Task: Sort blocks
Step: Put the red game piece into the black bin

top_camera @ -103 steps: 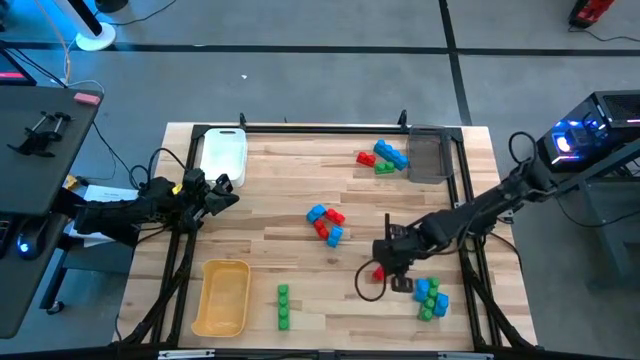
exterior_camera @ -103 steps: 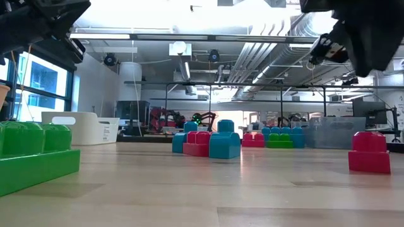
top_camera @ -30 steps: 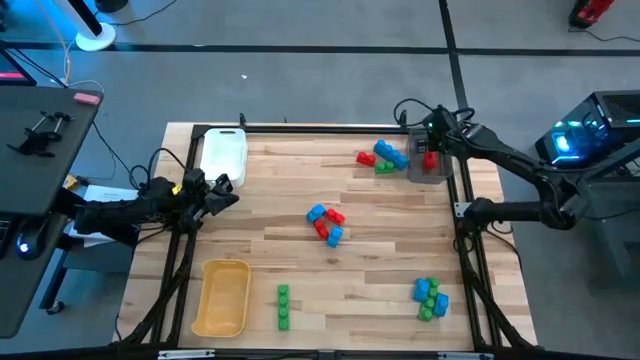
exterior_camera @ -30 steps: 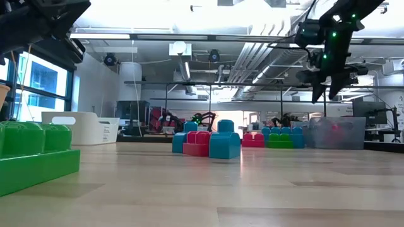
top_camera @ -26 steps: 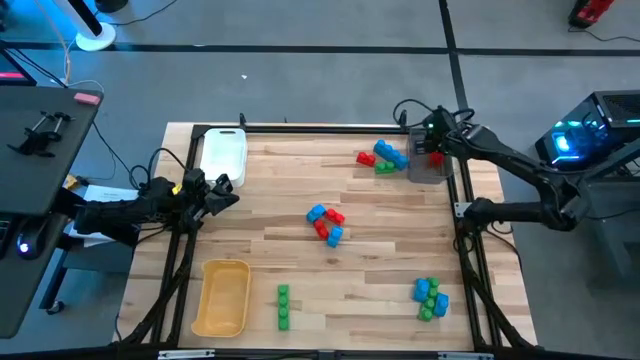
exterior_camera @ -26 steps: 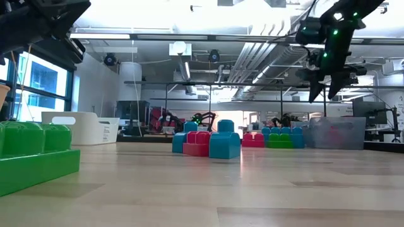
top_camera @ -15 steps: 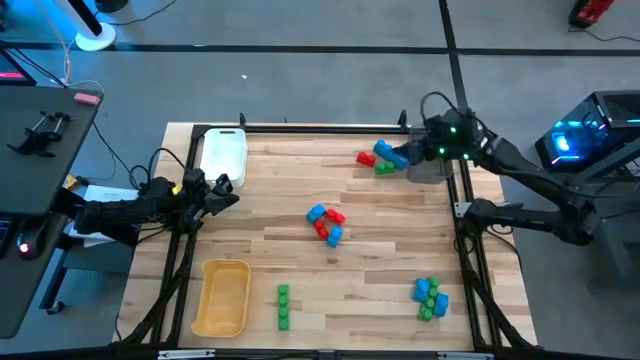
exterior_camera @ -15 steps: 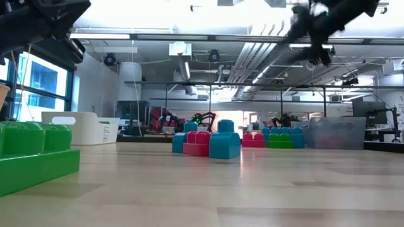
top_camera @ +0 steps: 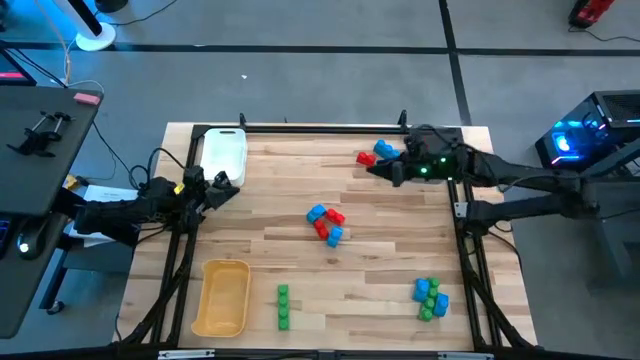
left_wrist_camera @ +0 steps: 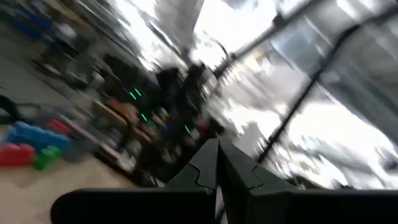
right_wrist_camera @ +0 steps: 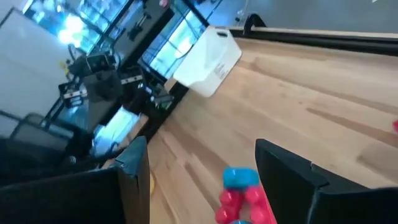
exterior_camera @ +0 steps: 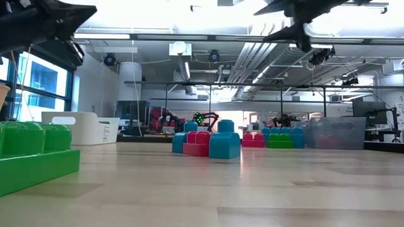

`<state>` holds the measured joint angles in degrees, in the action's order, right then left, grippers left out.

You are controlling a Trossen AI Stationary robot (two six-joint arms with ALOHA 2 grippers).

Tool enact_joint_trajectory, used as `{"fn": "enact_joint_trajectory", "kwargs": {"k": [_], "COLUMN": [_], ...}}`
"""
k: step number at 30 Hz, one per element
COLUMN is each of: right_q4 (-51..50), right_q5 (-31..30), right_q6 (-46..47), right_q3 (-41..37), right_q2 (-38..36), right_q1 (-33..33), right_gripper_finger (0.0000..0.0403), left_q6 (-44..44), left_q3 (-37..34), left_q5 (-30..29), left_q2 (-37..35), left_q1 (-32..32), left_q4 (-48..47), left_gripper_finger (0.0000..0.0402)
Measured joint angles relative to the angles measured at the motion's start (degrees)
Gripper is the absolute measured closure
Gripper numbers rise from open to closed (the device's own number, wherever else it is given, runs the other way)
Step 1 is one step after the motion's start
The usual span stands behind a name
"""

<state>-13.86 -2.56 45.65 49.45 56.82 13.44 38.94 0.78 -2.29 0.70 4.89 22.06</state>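
The blocks lie in groups on the wooden table: a red and blue cluster at the far right, a blue and red cluster in the middle, a green row near the front, and a blue and green pile at the near right. My right gripper hovers open just beside the far right cluster, clear of the table. In the right wrist view its fingers frame a blue and red cluster lying farther off on the table. My left gripper waits shut at the table's left edge.
A white tray stands at the far left corner and a yellow tray at the near left. A grey tray stands at the far right, mostly under my right arm in the high view. A black frame edges the table.
My right gripper has swung from above the grey tray toward the table's left. It has turned to point left and now stands by the far right cluster of blocks.
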Motion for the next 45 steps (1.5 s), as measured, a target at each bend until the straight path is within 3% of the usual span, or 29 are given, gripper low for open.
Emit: {"fn": "enact_joint_trajectory", "kwargs": {"k": [3,6,9,12,16,19,22,31,42,45], "right_q4": [5.9,10.2,7.4,0.7,-11.2,-21.3,-25.4,-23.4,-23.7,-24.1], "right_q5": [-1.7,-0.9,2.8,6.0,5.0,2.3,1.9,-1.9,-3.2,-3.1], "right_q6": [0.8,0.5,-3.1,-13.7,-32.4,-45.2,-51.7,-57.3,-57.1,-57.1], "right_q3": [0.0,0.1,2.7,7.4,16.3,21.9,24.9,26.0,26.0,26.2], "right_q2": [5.6,12.3,18.8,24.4,30.5,35.1,40.1,51.3,56.6,57.5], "right_q1": [0.5,3.3,8.0,12.7,17.0,19.0,20.4,23.0,23.8,23.3], "right_gripper_finger": [0.0206,0.0206,0.0206,0.0206,0.0206,0.0206,0.0206,0.0206,0.0209,0.0234], "left_q6": [-0.9,-0.5,-3.1,-11.2,-20.4,-21.1,-20.9,-17.1,-17.0,-17.6], "left_q3": [0.6,3.5,10.2,20.1,34.6,42.9,48.0,50.4,50.4,50.4], "left_q5": [-4.4,-3.7,-0.8,0.6,-1.8,-6.3,-7.4,-7.3,-7.2,-7.1], "left_q2": [1.8,7.6,17.5,28.6,40.8,47.2,51.8,58.3,62.4,62.4], "left_q1": [0.1,0.1,0.1,0.1,0.9,2.5,5.1,9.9,10.5,10.6], "left_q4": [2.8,2.3,1.1,-5.8,-20.7,-28.8,-34.4,-34.4,-35.5,-37.2], "left_gripper_finger": [0.0401,0.0401,0.0401,0.0401,0.0400,0.0388,0.0357,0.0268,0.0258,0.0258]}}
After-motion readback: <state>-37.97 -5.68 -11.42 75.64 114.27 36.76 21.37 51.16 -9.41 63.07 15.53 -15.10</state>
